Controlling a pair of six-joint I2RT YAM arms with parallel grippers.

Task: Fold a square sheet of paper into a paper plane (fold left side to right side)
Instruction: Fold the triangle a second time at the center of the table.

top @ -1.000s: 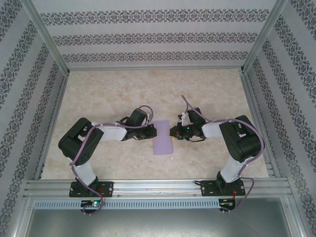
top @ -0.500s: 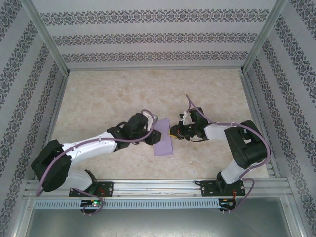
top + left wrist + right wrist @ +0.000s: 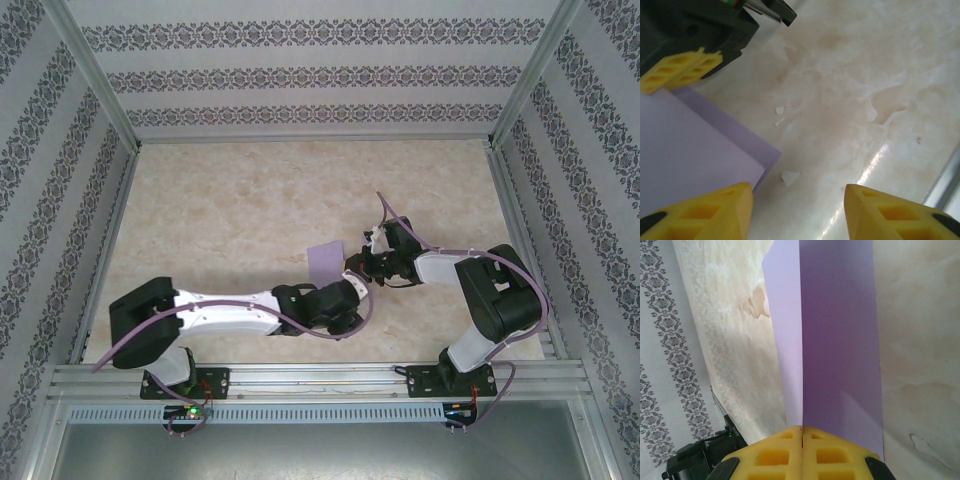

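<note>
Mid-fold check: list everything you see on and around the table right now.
sheet of paper: one, lilac, folded, mid-table.
flecks: three, white, on the table by the paper's corner.
table: one, beige marbled, under everything.
walls: three, grey patterned, around the table.
rail: one, silver, near edge.
left gripper: one, yellow fingers, open, by the paper's corner.
right gripper: one, yellow fingers, shut on the paper's edge.

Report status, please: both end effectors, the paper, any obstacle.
Left end effector open, empty. Right end effector shut on folded lilac sheet. Small white flecks on table nearby.
</note>
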